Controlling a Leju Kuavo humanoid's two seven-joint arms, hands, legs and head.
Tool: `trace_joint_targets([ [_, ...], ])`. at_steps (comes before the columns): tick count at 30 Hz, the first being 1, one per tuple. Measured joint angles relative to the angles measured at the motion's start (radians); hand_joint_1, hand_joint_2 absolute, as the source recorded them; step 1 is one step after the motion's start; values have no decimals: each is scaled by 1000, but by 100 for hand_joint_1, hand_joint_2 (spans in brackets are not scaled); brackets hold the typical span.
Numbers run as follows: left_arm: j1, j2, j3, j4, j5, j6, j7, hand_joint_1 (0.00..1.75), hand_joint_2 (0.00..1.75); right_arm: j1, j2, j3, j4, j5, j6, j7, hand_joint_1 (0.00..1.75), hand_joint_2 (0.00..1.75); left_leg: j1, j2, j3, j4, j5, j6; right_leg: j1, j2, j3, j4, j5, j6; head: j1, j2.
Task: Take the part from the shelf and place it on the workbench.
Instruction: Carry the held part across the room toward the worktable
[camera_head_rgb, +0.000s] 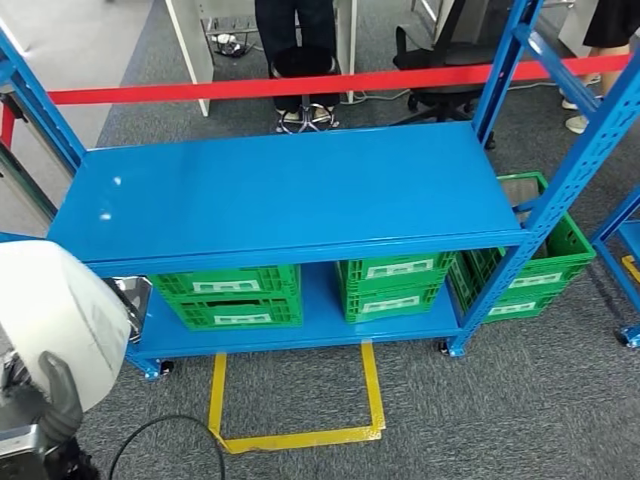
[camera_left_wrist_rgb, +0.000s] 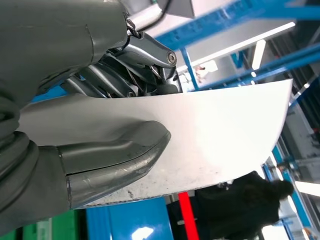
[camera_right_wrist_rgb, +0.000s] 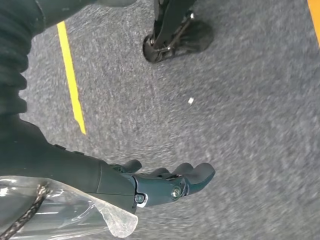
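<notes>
Already the white part (camera_head_rgb: 56, 315) sits at lower left of the head view, pinched by the left hand (camera_head_rgb: 45, 405). Its thumb (camera_left_wrist_rgb: 113, 160) presses one face, so I'd keep it level. The right hand (camera_right_wrist_rgb: 166, 182) hangs loosely extended, empty.

The blue metal shelf (camera_head_rgb: 287, 190) has a bare top deck, three stacks of green crates (camera_head_rgb: 230, 297) sitting on or by its bottom level, and it stands on grey carpet (camera_head_rgb: 490, 400) with yellow tape (camera_head_rgb: 302, 437) marked out.
</notes>
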Motion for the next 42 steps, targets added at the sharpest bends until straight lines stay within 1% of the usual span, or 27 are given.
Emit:
trace_joint_targets([
  [2, 0, -9, 22, 0, 31, -27, 0, 175, 175, -1, 0, 0, 0, 10, -1, 2, 0, 175, 3, 0, -21, 130, -91, -7, 2, -2, -24, 4, 22, -4, -1, 0],
  [3, 0, -14, 33, 0, 44, -41, 0, 175, 175, -1, 0, 0, 0, 13, -1, 3, 0, 175, 3, 0, -20, 175, -104, -9, 2, -3, -38, 7, 33, -3, -2, 0],
  [4, 0, -18, 43, 0, 55, -54, 0, 175, 175, -1, 0, 0, 0, 16, -1, 3, 0, 175, 4, 0, -5, 186, -94, -8, 3, -3, -53, 11, 43, -3, -2, 0],
  [5, 0, -24, 53, 0, 62, -66, 0, 175, 175, -2, 0, 0, 0, 19, -1, 4, 0, 175, 4, 0, 28, 157, -69, -5, 4, -3, -69, 16, 53, -1, -2, 0],
  [7, 0, -33, 70, -1, 70, -82, 0, 175, 175, -3, 0, 0, 0, 21, 0, 4, 0, 175, 2, -2, 128, 16, -27, 8, 6, -2, -94, 22, 69, 3, -2, 0],
  [9, -1, -40, 83, -5, 73, -90, 0, 175, 175, -5, 2, 0, 1, 23, 0, 4, 0, 175, -3, -5, 200, -109, -26, 20, 6, -1, -109, 23, 87, 13, -1, 0],
  [10, -1, -44, 88, -8, 75, -92, 0, 175, 175, -5, 2, 0, 1, 24, 1, 4, 0, 175, -6, -5, 210, -135, -31, 24, 6, -1, -114, 21, 97, 20, -1, 0],
  [12, 0, -51, 99, -10, 81, -96, 0, 175, 175, -6, 2, 0, 1, 27, 4, 3, 0, 175, -7, -3, 197, -147, -16, 31, 3, -1, -122, 15, 113, 34, -1, 0],
  [13, 0, -54, 103, -11, 84, -97, 0, 175, 175, -5, 1, 0, 1, 29, 6, 3, 0, 175, -5, -1, 188, -150, -5, 37, 3, 0, -130, 21, 101, 40, 0, 0],
  [14, 0, -58, 106, -12, 87, -97, 0, 175, 175, -5, 0, 0, 1, 33, 8, 3, 0, 175, -3, 1, 176, -153, 7, 44, 3, 2, -142, 44, 70, 43, 1, 0],
  [17, 7, -64, 117, -17, 92, -98, 0, 175, 175, -6, -2, 0, 1, 52, 14, 2, 0, 175, -5, 5, 132, -149, 41, 56, 3, 4, -195, 226, -74, 50, 5, 0],
  [18, 10, -65, 121, -17, 94, -98, 0, 175, 175, -8, -3, 0, 2, 58, 16, 1, 0, 175, -8, 5, 116, -146, 51, 57, 3, 4, -201, 282, -93, 51, 5, 0],
  [19, 13, -66, 125, -17, 98, -98, 0, 175, 175, -9, -4, 0, 2, 64, 18, 0, 0, 175, -9, 6, 99, -143, 61, 57, 4, 4, -192, 308, -86, 51, 5, 0],
  [20, 16, -67, 130, -18, 102, -98, 0, 175, 175, -9, -5, 1, 2, 70, 20, -2, 0, 175, -11, 6, 84, -139, 70, 56, 4, 5, -165, 295, -60, 50, 5, 0],
  [22, 24, -70, 140, -23, 109, -97, 0, 175, 175, -11, -7, 3, 2, 80, 23, -5, 0, 175, -12, 6, 59, -129, 85, 52, 6, 5, -63, 173, -10, 43, 5, 0],
  [24, 31, -71, 147, -30, 112, -96, 0, 175, 175, -14, -8, 5, 2, 85, 24, -8, 0, 175, -14, 6, 42, -119, 99, 44, 9, 6, 37, 27, -12, 35, 4, 0],
  [26, 35, -72, 152, -36, 112, -95, 0, 175, 175, -16, -8, 6, 2, 89, 24, -9, 0, 175, -15, 7, 31, -115, 117, 37, 13, 8, 68, -33, -25, 31, 4, 0],
  [28, 40, -73, 157, -41, 112, -91, 0, 175, 175, -15, -7, 6, 4, 96, 26, -7, 0, 175, -13, 3, 20, -110, 112, 26, 8, 5, 50, -37, -13, 20, 3, 0],
  [30, 46, -73, 160, -46, 112, -84, 0, 175, 175, -16, -7, 10, 7, 107, 28, -2, 0, 175, -10, -2, 1, -49, 38, 13, 3, 1, 29, -35, 5, 4, -1, 0],
  [32, 54, -73, 163, -47, 113, -78, 0, 175, 175, -16, -7, 17, 7, 119, 28, 2, 0, 175, -2, -3, -25, 84, -60, 1, 3, -1, 4, -24, 21, -3, -4, 0],
  [33, 58, -73, 164, -47, 115, -76, 0, 175, 175, -16, -7, 21, 7, 124, 27, 3, 0, 175, 2, -3, -30, 143, -85, -4, 4, -3, -13, -17, 28, -3, -5, 0],
  [34, 62, -73, 165, -47, 117, -74, 0, 175, 175, -16, -7, 25, 8, 129, 26, 5, 0, 175, 5, -3, -24, 175, -87, -8, 3, -5, -30, -9, 34, -3, -5, 0],
  [36, 69, -73, 166, -47, 119, -70, 0, 175, 175, -17, -7, 32, 9, 138, 23, 6, 0, 175, 11, -2, 35, 127, -40, -12, 2, -8, -62, 10, 44, 1, -5, 0],
  [37, 72, -73, 167, -48, 119, -67, 0, 175, 175, -19, -7, 35, 10, 142, 21, 6, 0, 175, 13, 0, 82, 60, -23, -11, 1, -9, -75, 19, 48, 4, -5, 0],
  [39, 78, -73, 168, -52, 116, -61, 0, 175, 175, -21, -7, 41, 12, 151, 17, 4, 0, 175, 10, 4, 163, -68, -21, -6, 3, -12, -93, 32, 57, 15, -4, 0],
  [40, 81, -73, 169, -55, 114, -57, 0, 175, 175, -22, -6, 45, 12, 157, 15, 3, 0, 175, 7, 5, 179, -102, -30, -1, 3, -14, -98, 34, 64, 21, -4, 0],
  [42, 87, -73, 169, -60, 110, -45, 0, 175, 175, -24, -4, 55, 14, 171, 11, 4, 0, 175, 3, 3, 175, -117, -23, 14, 3, -18, -104, 31, 80, 34, -3, 0],
])
